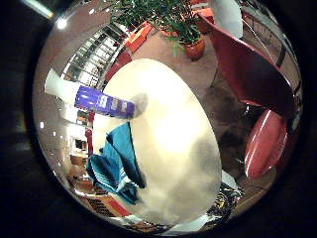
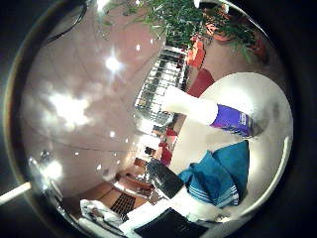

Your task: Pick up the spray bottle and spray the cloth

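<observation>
The spray bottle (image 1: 99, 101) has a white upper part and a blue label, and it stands on the round white table (image 1: 173, 148) near the rim. Beside it a teal cloth (image 1: 116, 163) with pale stripes lies crumpled, wholly on the tabletop. Both show again in the thumb side view, bottle (image 2: 213, 114) and cloth (image 2: 218, 176). My hand (image 2: 161, 198) shows only as white and black parts at that view's edge, with one finger (image 2: 163, 178) reaching in fairly straight. It is well away from the bottle and the cloth and holds nothing.
A red chair (image 1: 257, 99) stands close to the table on the side away from the bottle. A potted green plant (image 1: 190, 44) sits on the floor beyond the table. Shelving and red seats (image 2: 198, 64) lie farther off.
</observation>
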Controlling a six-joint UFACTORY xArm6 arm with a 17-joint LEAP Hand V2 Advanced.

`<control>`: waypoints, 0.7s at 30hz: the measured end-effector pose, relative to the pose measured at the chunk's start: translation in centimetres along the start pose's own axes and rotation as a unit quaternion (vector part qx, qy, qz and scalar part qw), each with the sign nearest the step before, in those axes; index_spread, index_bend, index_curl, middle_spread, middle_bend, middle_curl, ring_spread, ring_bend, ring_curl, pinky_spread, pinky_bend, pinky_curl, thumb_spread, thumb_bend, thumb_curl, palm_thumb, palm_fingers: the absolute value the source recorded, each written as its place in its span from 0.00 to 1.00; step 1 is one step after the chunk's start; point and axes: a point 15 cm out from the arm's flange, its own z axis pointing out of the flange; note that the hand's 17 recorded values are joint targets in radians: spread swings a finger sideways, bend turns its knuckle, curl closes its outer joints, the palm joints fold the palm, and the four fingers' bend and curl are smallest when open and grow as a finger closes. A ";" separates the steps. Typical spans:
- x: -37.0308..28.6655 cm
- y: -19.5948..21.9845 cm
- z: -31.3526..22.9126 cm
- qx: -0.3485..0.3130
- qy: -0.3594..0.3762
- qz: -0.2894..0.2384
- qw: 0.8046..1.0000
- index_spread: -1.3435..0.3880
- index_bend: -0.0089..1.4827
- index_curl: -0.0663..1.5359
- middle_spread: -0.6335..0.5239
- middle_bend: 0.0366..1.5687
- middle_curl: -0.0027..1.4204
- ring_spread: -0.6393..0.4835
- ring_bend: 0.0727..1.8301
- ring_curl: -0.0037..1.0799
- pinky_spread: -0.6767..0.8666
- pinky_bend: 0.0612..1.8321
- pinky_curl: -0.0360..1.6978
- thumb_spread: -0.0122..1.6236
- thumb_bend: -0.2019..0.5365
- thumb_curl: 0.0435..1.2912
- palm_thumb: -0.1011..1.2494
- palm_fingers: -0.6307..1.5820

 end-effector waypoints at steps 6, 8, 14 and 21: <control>-0.5 -0.5 2.4 -0.007 -0.027 0.003 1.000 0.73 0.10 0.20 0.75 0.14 0.24 0.78 0.21 0.24 0.66 0.21 0.20 0.66 0.24 0.19 0.42 0.31; -0.9 -0.8 3.5 -0.011 -0.036 0.003 0.999 0.73 0.10 0.20 0.75 0.14 0.24 0.78 0.21 0.24 0.66 0.21 0.20 0.66 0.24 0.19 0.42 0.31; -2.0 -1.2 5.5 -0.030 -0.050 0.000 0.998 0.73 0.10 0.20 0.75 0.14 0.24 0.78 0.21 0.24 0.66 0.21 0.20 0.66 0.24 0.19 0.42 0.31; -3.9 -1.6 8.8 -0.043 -0.073 -0.003 0.996 0.74 0.11 0.20 0.76 0.14 0.24 0.78 0.21 0.24 0.66 0.20 0.20 0.66 0.24 0.19 0.42 0.31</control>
